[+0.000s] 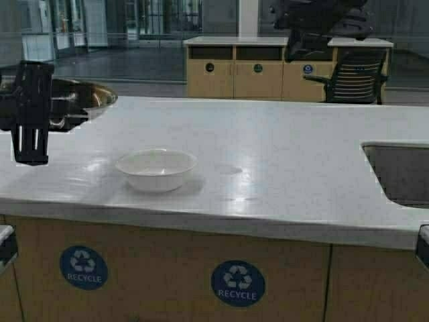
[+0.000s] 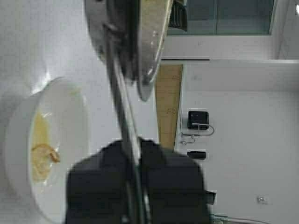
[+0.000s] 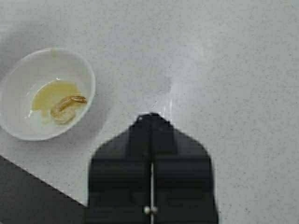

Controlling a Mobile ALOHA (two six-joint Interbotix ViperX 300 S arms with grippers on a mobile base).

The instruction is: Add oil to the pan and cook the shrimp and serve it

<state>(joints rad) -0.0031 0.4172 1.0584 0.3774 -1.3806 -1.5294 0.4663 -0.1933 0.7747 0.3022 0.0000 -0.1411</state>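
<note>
My left gripper point(image 1: 31, 127) point(image 2: 139, 145) is shut on the pan's thin metal handle point(image 2: 119, 102) at the counter's far left. It holds the steel pan point(image 1: 84, 99) point(image 2: 140, 42) above the counter. A white bowl point(image 1: 156, 169) point(image 2: 70, 102) point(image 3: 28, 74) stands mid-counter. In it lies the curled, browned shrimp point(image 3: 67, 105) point(image 2: 44, 154) in a small pool of yellowish liquid. The bowl's wall hides the shrimp in the high view. My right gripper point(image 3: 152, 117) is shut and empty, above bare counter beside the bowl. The oil jug is out of view.
A sink point(image 1: 402, 174) is sunk into the white counter point(image 1: 281, 154) at the right. The counter's front edge runs above recycle-labelled cabinet doors point(image 1: 238, 283). Cabinets and an office chair point(image 1: 352, 77) stand far behind.
</note>
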